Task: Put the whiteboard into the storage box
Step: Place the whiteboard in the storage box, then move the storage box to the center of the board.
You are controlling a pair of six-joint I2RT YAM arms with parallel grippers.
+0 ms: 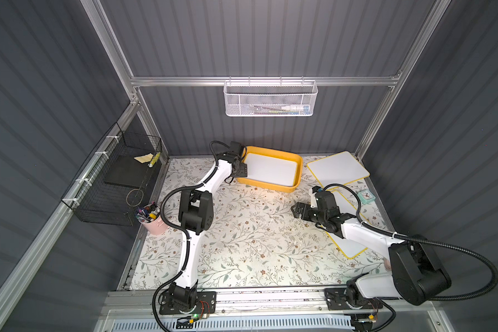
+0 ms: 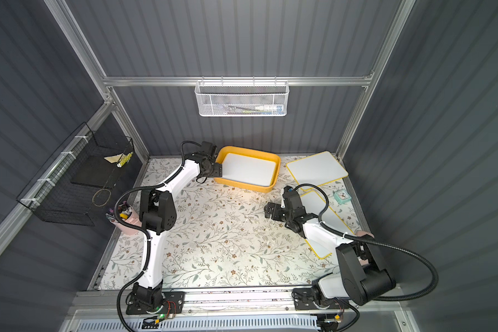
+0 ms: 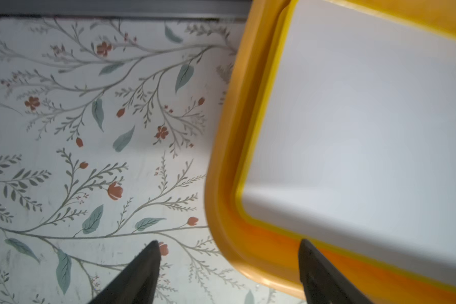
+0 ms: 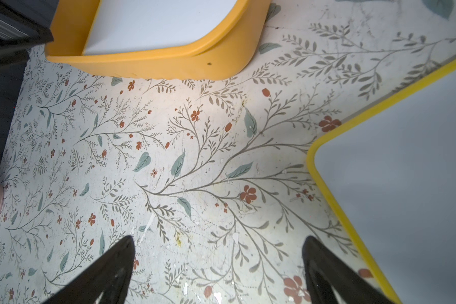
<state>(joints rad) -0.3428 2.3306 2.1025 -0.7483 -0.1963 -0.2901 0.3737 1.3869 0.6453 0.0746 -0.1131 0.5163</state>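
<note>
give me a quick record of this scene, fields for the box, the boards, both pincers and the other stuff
storage box: yellow-orange, at the back of the table
boxed whiteboard: lying inside the storage box
loose boards: at least two on the mat, the back-right whiteboard and the near whiteboard partly under the right arm
left pincer: open, astride the box's end rim, holding nothing
right pincer: open above bare mat, holding nothing
other items: teal clock, pink pen cup
</note>
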